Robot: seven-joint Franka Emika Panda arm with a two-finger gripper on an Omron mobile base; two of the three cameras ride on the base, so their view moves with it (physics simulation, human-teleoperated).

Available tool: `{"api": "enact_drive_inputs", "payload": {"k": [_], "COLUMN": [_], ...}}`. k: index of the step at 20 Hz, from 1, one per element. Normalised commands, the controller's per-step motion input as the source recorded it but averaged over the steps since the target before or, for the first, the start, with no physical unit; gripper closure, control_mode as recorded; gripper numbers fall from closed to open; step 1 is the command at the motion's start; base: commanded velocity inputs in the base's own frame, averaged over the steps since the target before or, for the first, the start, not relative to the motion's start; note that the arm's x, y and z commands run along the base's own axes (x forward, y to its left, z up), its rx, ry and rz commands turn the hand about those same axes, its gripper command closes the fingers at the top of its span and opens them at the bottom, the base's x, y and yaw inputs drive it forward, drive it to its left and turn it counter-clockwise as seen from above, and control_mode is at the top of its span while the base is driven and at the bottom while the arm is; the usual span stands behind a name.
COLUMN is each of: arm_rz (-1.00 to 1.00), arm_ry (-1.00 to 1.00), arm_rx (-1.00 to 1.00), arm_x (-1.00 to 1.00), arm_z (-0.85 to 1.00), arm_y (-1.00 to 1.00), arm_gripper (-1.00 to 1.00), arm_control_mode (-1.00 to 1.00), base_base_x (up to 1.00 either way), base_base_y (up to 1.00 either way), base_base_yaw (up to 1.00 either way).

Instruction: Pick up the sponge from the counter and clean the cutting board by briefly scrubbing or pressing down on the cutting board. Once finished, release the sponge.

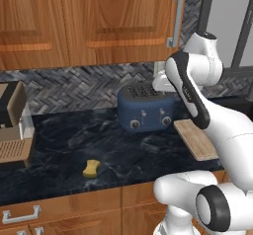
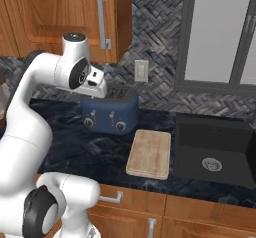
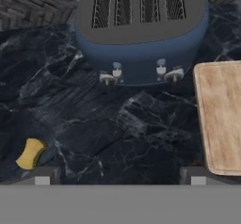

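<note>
Hovered high with the pincer spread, empty, above the counter: sponge lower left, cutting board right, toaster ahead. Sink seen from right base.

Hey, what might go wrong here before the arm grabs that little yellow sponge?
The small yellow sponge lies near the dark marble counter's front edge, so a clumsy grasp may nudge it off. The open gripper hangs above bare counter, between sponge and light tan wooden cutting board; swinging low could clip the blue toaster.
</note>
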Motion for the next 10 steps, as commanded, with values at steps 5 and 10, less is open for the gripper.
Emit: {"api": "enact_drive_inputs", "payload": {"k": [5,10], "arm_rz": [0.0,0.0], "arm_ry": [0.11,0.13], "arm_rx": [0.12,0.14], "arm_x": [-0.35,-0.38], "arm_z": [-0.18,-0.28], "arm_y": [0.68,0.69], "arm_gripper": [-1.0,-1.0], "arm_control_mode": [-1.0,-1.0], "base_base_x": [0.0,0.0], "base_base_y": [0.0,0.0], "base_base_yaw": [0.0,0.0]}}
